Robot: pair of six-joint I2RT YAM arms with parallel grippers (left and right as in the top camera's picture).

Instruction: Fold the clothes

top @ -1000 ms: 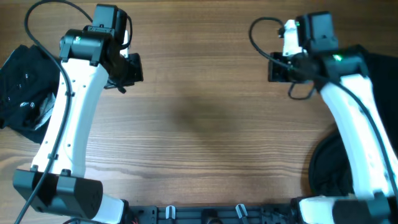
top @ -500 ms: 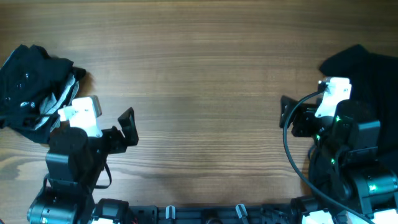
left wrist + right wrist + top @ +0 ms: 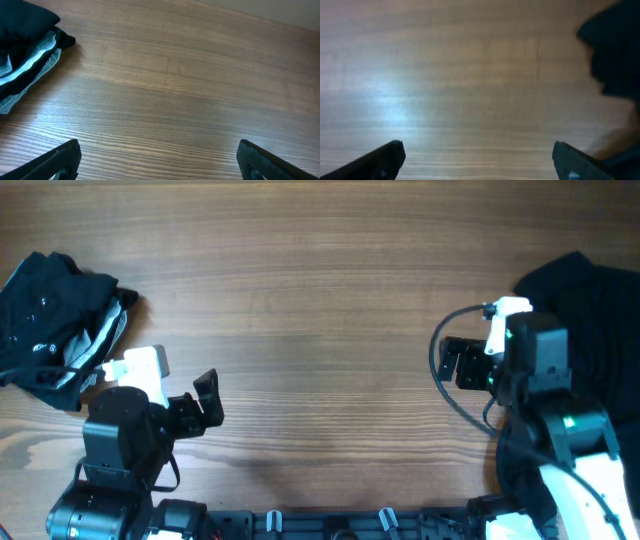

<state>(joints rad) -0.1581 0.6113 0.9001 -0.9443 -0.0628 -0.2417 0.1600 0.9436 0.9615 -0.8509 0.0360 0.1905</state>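
Note:
A crumpled pile of dark clothes [image 3: 45, 305] with a pale striped lining lies at the table's far left; it also shows in the left wrist view's upper left corner as the dark clothes [image 3: 25, 45]. A second heap of black clothes [image 3: 590, 310] covers the right edge, seen blurred as black cloth [image 3: 617, 50]. My left gripper [image 3: 205, 400] hovers high near the front, right of the left pile, open over bare wood [image 3: 160, 167]. My right gripper [image 3: 452, 365] is open too, just left of the black heap, nothing between its fingers [image 3: 479, 165].
The wooden table [image 3: 320, 300] stretches between the two arms. A dark round shape [image 3: 520, 455] sits by the right arm's base. The arm mounts [image 3: 330, 525] line the front edge.
Both arms have pulled back from the far side of the table toward the front edge. In the last half second the right gripper shifted slightly farther and left; the clothes have not moved.

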